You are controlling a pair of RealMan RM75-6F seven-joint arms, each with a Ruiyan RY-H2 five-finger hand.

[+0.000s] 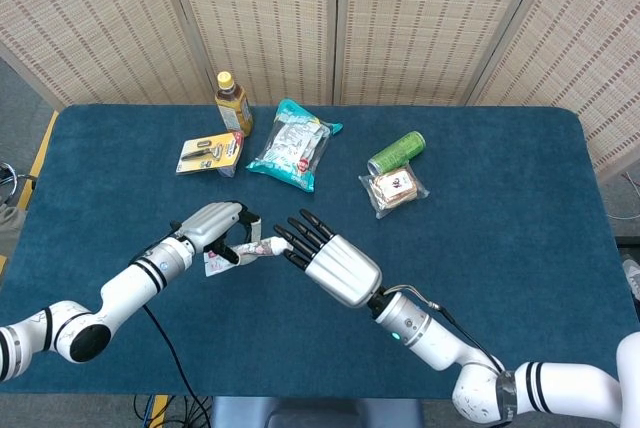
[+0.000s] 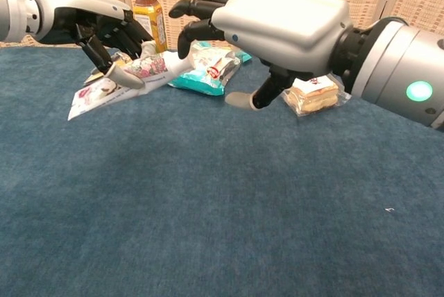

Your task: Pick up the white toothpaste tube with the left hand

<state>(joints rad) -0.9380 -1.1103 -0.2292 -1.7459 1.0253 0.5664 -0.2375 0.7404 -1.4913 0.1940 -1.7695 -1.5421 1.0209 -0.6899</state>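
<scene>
- The blue table [image 1: 500,248] holds everything.
- The right hand [image 1: 322,253] has its fingers spread and holds nothing. Its fingertips [image 2: 182,11] reach toward 10 o'clock, right by the cap end of the tube.
- The left hand [image 1: 212,226] has its fingers wrapped around the white toothpaste tube [image 2: 114,82].
- The tube is white with pink flower pictures. It is tilted, cap end up, lifted off the cloth. In the head view it sticks out at 3 o'clock from the left hand.
</scene>
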